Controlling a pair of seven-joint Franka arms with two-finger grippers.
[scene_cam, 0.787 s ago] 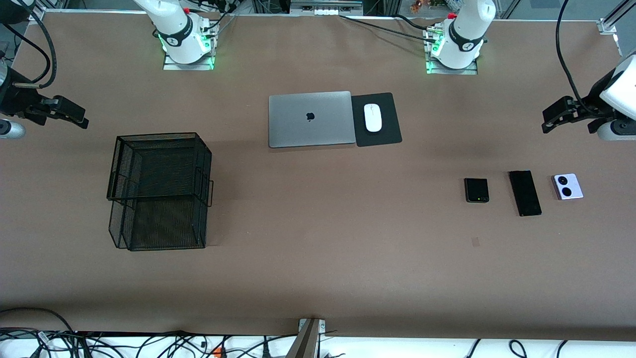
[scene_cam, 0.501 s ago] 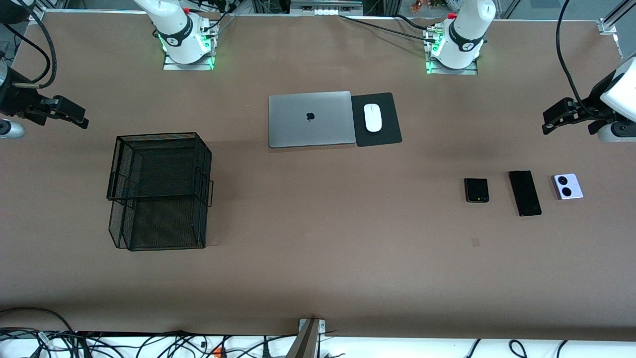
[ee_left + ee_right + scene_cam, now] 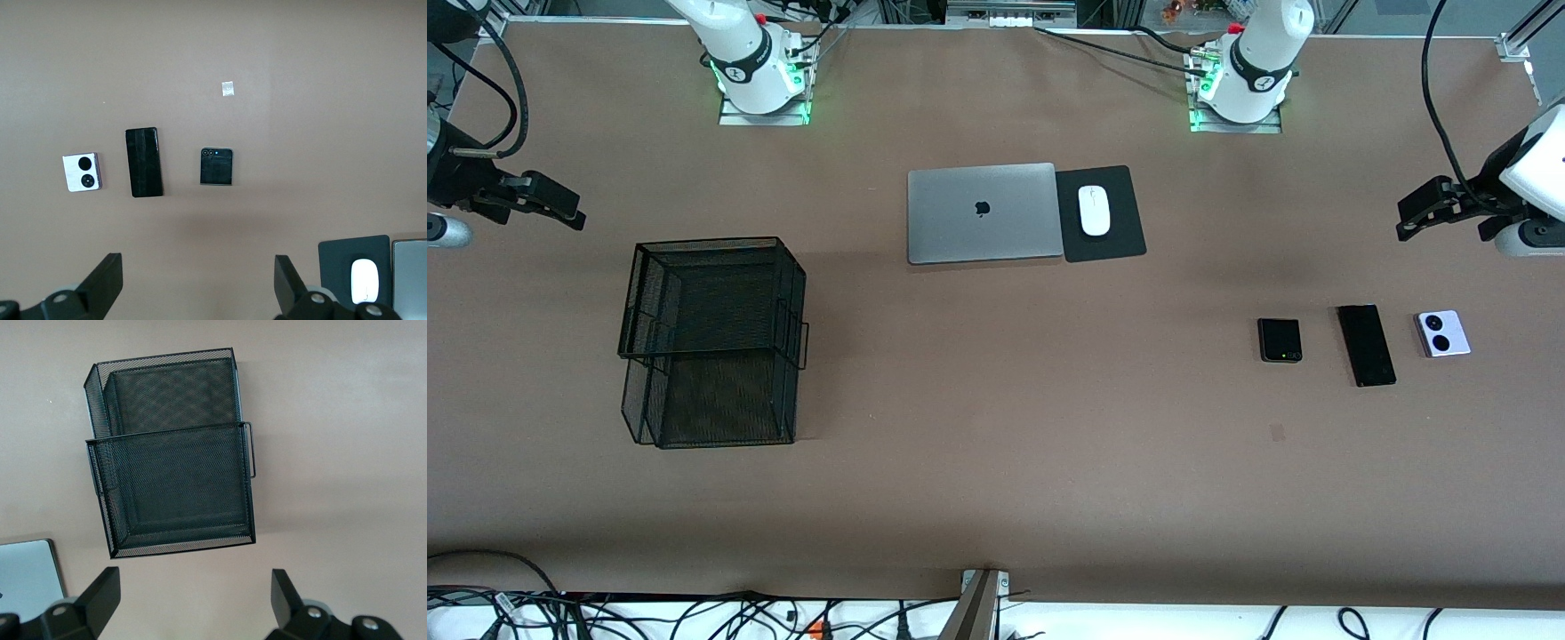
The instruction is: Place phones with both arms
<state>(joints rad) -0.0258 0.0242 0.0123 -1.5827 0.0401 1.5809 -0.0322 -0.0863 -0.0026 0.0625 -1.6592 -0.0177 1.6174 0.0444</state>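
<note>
- Nothing on the bench has shifted since the earlier frames; only the left claw (image 3: 1405,218) has crept slightly, and the right claw (image 3: 574,213) waits, both spread wide and empty.
- Left claw hangs over bare brown bench (image 3: 996,498) at its own arm's end; the three phones lie flat in a row below it, toward the front camera and well apart from its fingers (image 3: 107,280).
- Closest under it is the small squarish lavender-white phone with two round black lenses (image 3: 1442,333), then the long slim black slab phone (image 3: 1366,345), then the small squarish black folded phone (image 3: 1280,340).
- Right claw hovers near the black wire-mesh two-tier basket (image 3: 711,342), probably the goal.
- All three look stiff, smooth, light and likely slippery; glass faces could scratch.
- Slab's long axis runs toward the front camera, slightly tilted; a pinch across its narrow sides at mid-length seems safest.
- Squarish phones suit a grip across opposite edges.
</note>
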